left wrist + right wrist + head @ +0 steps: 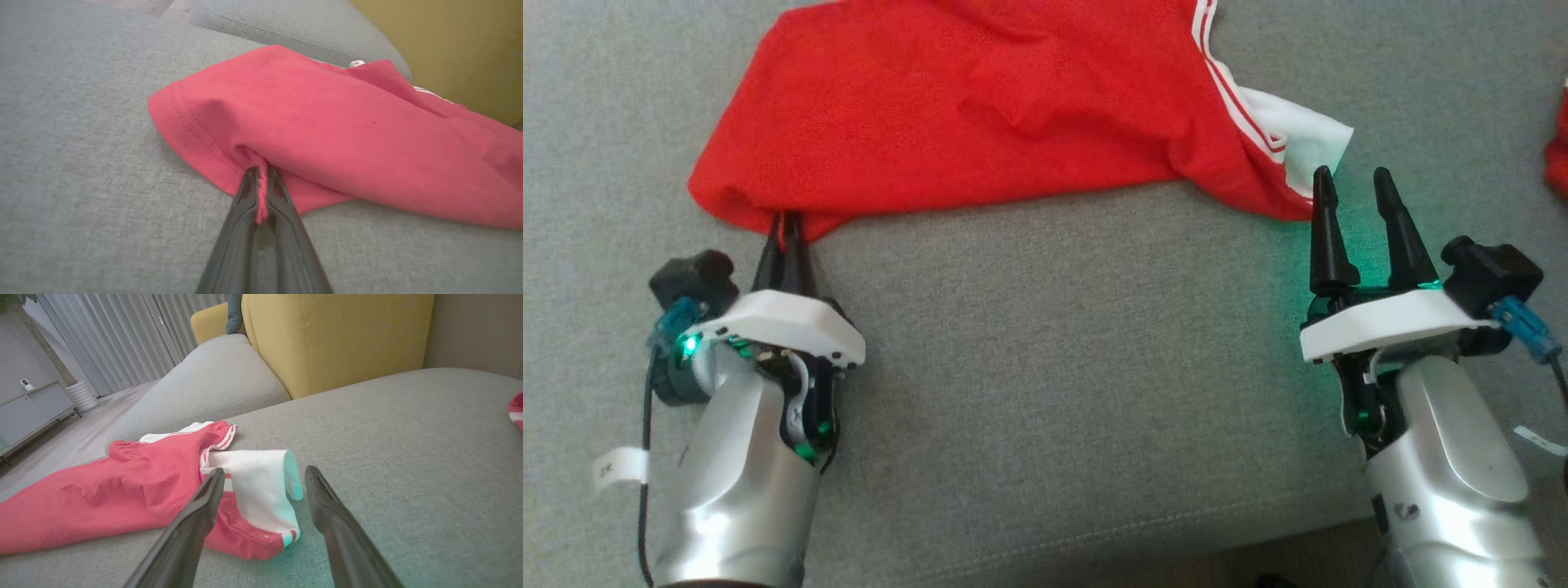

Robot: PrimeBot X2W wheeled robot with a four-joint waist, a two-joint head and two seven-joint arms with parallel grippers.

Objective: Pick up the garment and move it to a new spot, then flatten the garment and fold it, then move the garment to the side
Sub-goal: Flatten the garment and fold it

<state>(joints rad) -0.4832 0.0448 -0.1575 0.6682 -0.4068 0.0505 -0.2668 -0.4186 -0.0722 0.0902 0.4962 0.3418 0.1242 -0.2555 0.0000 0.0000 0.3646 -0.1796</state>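
Observation:
The garment (980, 114) is a red shirt with white stripes and a white sleeve, lying crumpled on the grey sofa cushion (1054, 343). My left gripper (786, 222) is shut on its near left hem; in the left wrist view the red hem (261, 196) is pinched between the dark fingers. My right gripper (1352, 184) stands open just before the garment's right corner, its fingertips on either side of the white sleeve (261, 477) without closing on it. In the right wrist view the garment (122, 494) spreads away to the left.
Another red and white piece of cloth (1558, 155) lies at the cushion's right edge. A yellow cushion (335, 339) stands behind the seat. The cushion's front seam (1094, 531) runs near the bottom of the head view, and bare grey fabric lies between the arms.

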